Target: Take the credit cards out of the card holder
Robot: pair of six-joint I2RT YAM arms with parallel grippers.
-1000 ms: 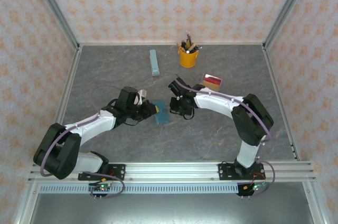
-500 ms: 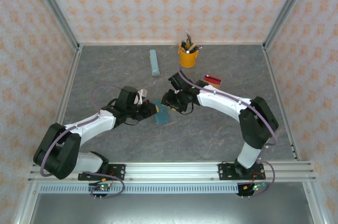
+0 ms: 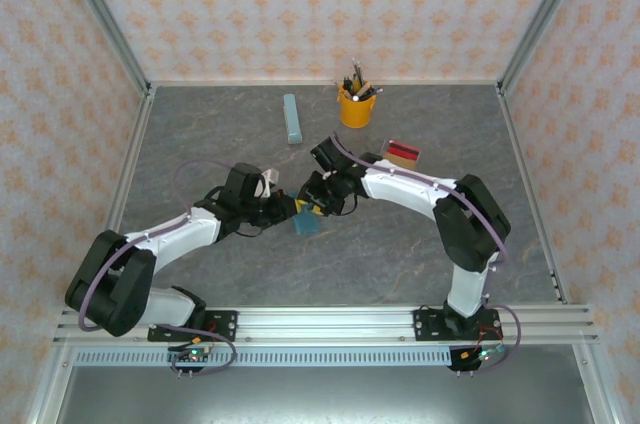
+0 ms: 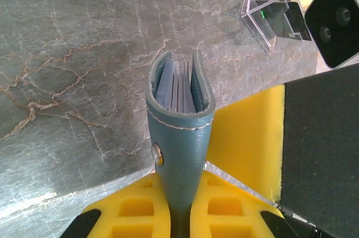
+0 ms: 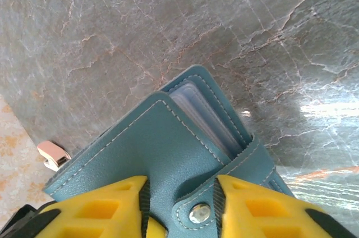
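My left gripper [image 4: 179,209] is clamped on the card holder [image 4: 179,120] mid-worktop [image 3: 380,254], keeping it on edge, mouth toward 12 o'clock in its wrist view. My right gripper [image 5: 180,198], nearer the pockets, sits at the holder's 1 o'clock from above, jaws apart astride the snap tab [image 5: 197,213].

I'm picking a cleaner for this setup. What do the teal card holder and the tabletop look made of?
The card holder looks like leather or faux leather: matte fine grain, pale stitching along the edges, a shiny metal snap. The tabletop looks like grey veined stone or a marble-print laminate, slightly glossy with reflected glare.
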